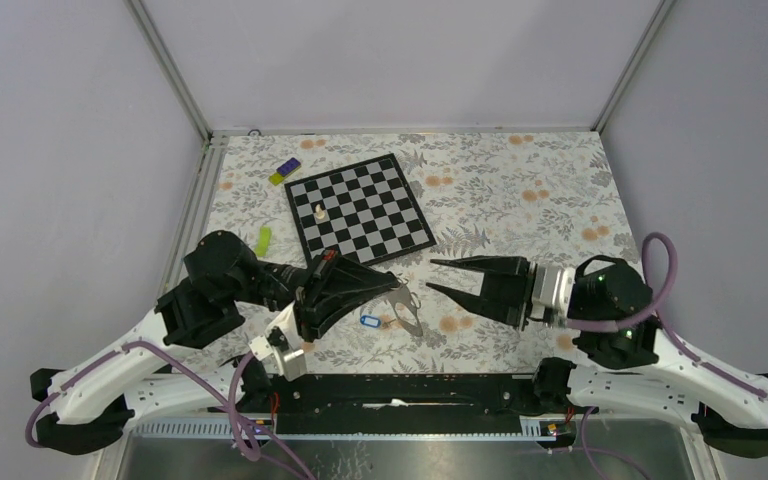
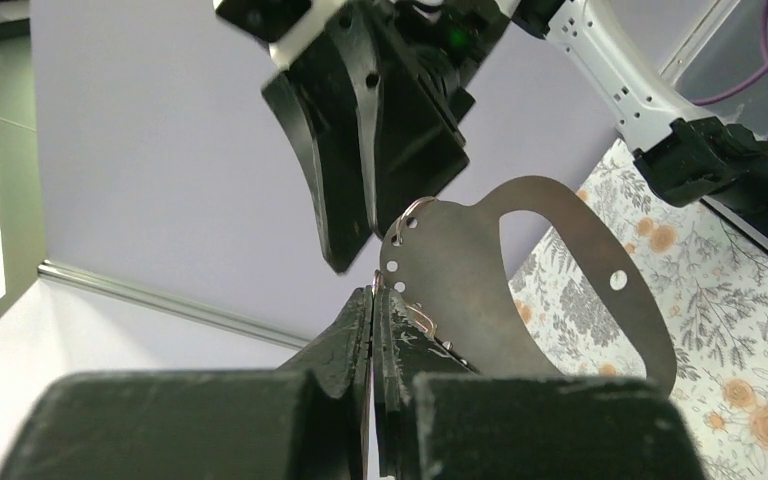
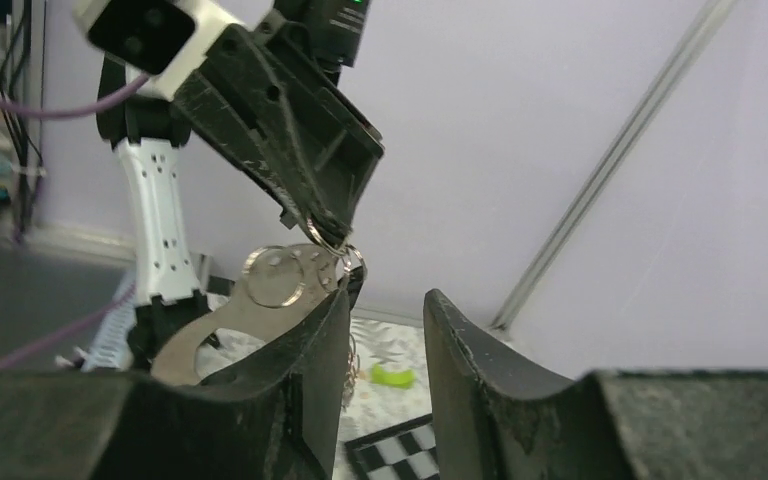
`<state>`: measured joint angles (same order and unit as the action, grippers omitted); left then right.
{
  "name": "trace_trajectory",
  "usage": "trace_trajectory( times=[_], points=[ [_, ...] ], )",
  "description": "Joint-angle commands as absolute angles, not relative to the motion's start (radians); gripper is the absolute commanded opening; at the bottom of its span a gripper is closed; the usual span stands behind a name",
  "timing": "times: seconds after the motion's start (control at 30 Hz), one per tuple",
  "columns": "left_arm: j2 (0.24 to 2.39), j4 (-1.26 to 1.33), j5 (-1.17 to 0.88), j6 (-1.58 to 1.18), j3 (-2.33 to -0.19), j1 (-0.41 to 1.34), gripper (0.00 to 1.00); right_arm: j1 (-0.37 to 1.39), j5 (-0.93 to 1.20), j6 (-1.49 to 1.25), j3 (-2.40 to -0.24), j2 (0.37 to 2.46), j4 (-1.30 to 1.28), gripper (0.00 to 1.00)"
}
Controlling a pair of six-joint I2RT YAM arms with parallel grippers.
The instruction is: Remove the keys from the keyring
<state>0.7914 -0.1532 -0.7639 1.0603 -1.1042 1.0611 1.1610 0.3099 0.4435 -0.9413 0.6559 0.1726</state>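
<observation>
**Holding a key by its ring, off the chessboard's near corner**

The left gripper (image 1: 398,286) is clamped tight on the keyring (image 3: 326,235). Its fingers (image 2: 348,335) are pressed together with the thin wire loop pinched at their tips. From the ring extends a flat silvery key (image 1: 408,312) with a wide slot. Its long axis runs straight away from the chessboard (image 1: 360,207), with the holed end at the ring and the slotted end pointing off on the near side. The key sits just off the board's near right corner, directly beyond the left fingertips. The right gripper (image 1: 431,275) faces it from the right of that corner, partly open and gripping nothing. The key lies outside its gap, close beside one finger; whether they touch cannot be told. A blue tag (image 1: 368,321) shows on the board's near side, just beside the key.
</observation>
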Motion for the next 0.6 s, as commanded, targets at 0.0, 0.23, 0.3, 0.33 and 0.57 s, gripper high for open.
trace_trajectory(
  times=[0.0,0.23,0.3,0.33,0.57],
  points=[
    [0.776,-0.046,-0.832,1.047,-1.121,1.062,0.00,1.168,0.180,0.121,-0.926,0.687,0.376,0.41],
    [0.766,-0.046,-0.847,1.051,-1.121,1.063,0.00,1.167,0.243,0.020,-0.900,0.714,0.461,0.47],
    [0.767,-0.046,-0.843,1.053,-1.122,1.062,0.00,1.168,0.269,0.012,-0.899,0.718,0.456,0.49],
    [0.768,-0.046,-0.841,1.056,-1.124,1.062,0.00,1.167,0.280,0.008,-0.898,0.718,0.452,0.50],
    [0.779,-0.044,-0.834,1.066,-1.131,1.062,0.00,1.168,0.274,-0.033,-0.855,0.710,0.485,0.42]
  ],
)
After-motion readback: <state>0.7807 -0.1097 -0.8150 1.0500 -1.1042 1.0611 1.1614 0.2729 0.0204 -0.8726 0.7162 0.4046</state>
